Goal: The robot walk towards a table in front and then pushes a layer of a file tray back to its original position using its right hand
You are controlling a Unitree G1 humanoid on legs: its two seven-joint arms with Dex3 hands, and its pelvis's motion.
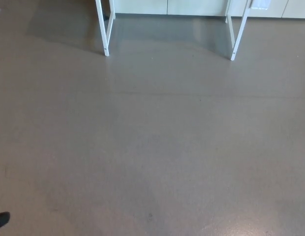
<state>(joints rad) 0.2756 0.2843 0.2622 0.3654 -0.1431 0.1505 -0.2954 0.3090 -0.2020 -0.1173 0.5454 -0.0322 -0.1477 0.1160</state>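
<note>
Only the white legs of a table show, at the top of the head view: the left pair of legs (104, 29) and the right pair of legs (237, 32). The tabletop and the file tray are out of the picture. A small black tip (1, 220) pokes in at the bottom left edge; it seems to be part of my left hand, too little to tell its state. My right hand does not show.
Grey-brown floor (157, 147) fills the view between me and the table legs. Pale cabinet fronts (167, 7) run along the wall behind the table.
</note>
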